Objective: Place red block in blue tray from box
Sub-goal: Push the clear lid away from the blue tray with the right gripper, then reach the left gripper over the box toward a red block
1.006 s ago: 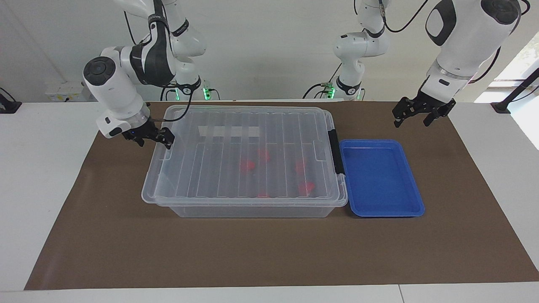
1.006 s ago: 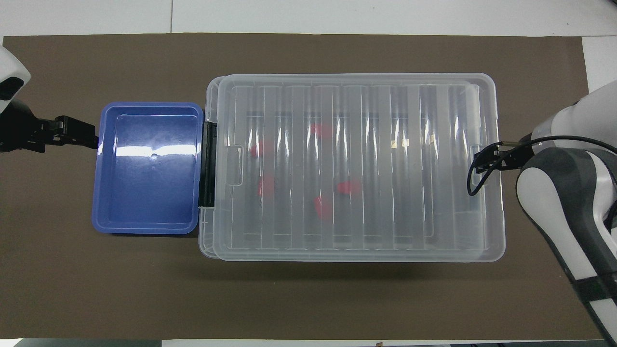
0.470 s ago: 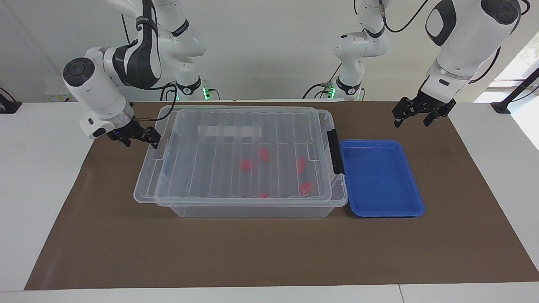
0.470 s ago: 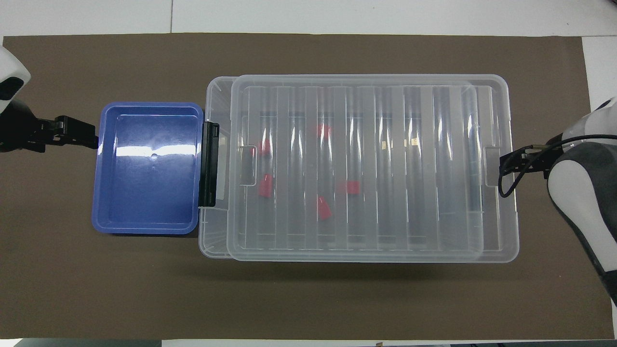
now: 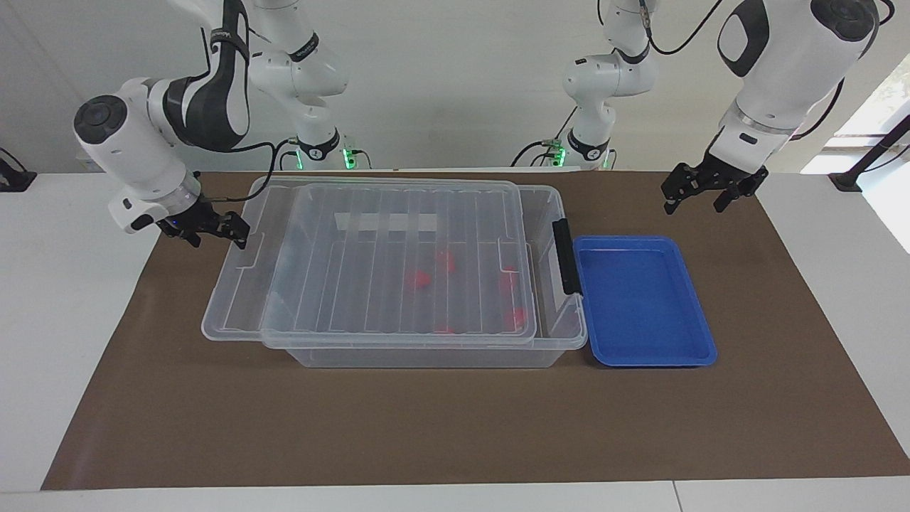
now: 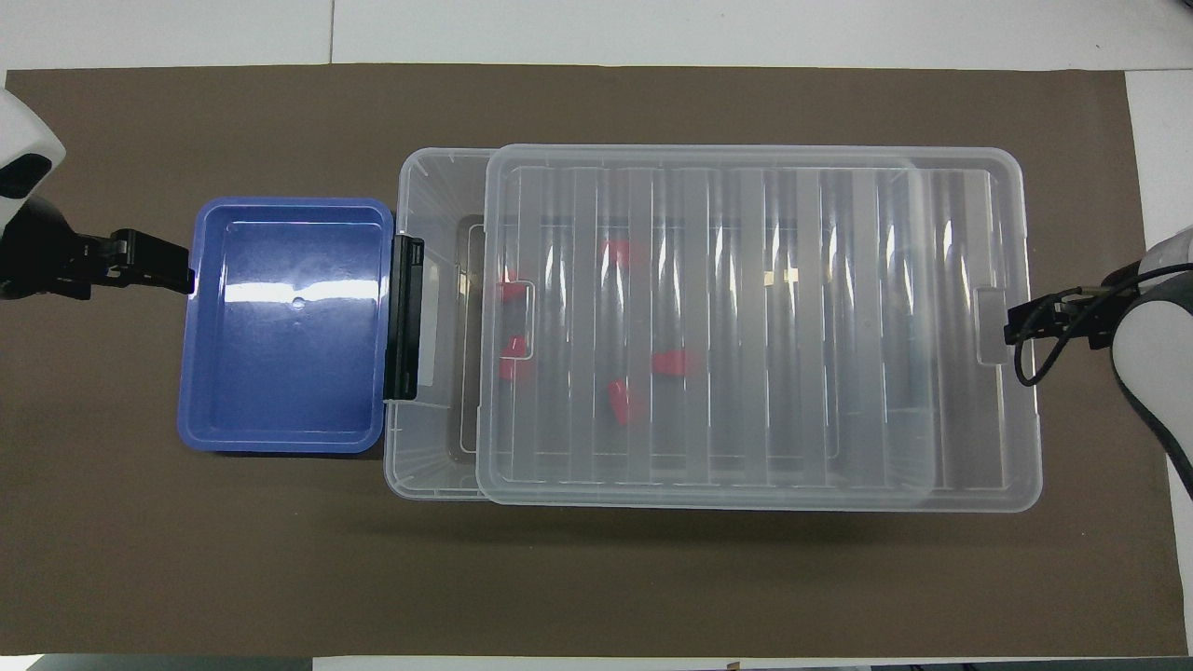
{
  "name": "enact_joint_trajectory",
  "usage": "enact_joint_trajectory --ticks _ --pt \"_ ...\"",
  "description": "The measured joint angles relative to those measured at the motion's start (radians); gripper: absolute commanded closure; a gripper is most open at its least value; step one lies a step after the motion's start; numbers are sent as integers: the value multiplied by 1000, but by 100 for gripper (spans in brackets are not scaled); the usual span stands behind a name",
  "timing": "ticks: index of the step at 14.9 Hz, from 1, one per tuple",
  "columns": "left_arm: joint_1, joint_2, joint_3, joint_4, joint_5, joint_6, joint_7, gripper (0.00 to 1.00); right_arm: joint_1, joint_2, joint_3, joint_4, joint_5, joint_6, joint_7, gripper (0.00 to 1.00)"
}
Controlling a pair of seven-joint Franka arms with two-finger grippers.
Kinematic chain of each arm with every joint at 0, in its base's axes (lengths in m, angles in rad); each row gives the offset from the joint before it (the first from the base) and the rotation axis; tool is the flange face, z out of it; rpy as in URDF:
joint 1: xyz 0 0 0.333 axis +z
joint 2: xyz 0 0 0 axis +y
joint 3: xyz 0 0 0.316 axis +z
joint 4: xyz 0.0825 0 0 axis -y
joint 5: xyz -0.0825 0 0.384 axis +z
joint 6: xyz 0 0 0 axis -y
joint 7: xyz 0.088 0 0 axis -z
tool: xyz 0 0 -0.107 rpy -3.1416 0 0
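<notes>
The box (image 5: 426,355) (image 6: 433,177) is a clear bin on the brown mat. Its ribbed lid (image 5: 370,263) (image 6: 746,326) lies shifted toward the right arm's end, leaving a strip open by the black latch (image 5: 566,256) (image 6: 404,317). Several red blocks (image 5: 419,279) (image 6: 673,362) lie inside, seen through the lid. The blue tray (image 5: 643,242) (image 6: 280,326) sits empty beside the latch end. My right gripper (image 5: 238,231) (image 6: 1011,326) is open at the lid's short edge. My left gripper (image 5: 693,203) (image 6: 177,270) is open, held over the mat beside the tray.
The brown mat (image 5: 455,427) (image 6: 596,578) covers most of the white table (image 5: 71,299). The bin and tray fill its middle. Bare mat lies farther from the robots and at both ends.
My right gripper has moved toward the right arm's end and taken the lid with it, uncovering a strip of the bin by the latch. The left arm has not moved.
</notes>
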Motion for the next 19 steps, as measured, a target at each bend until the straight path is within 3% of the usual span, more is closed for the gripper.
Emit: enact_joint_trajectory --ticks 11,19 --pt "-8 -18 5 -2 0 -10 -3 0 -25 0 -72 0 -2 2 -116 0" --pt "14 4 9 -5 5 75 -2 0 -26 0 -155 4 -29 20 -246 0"
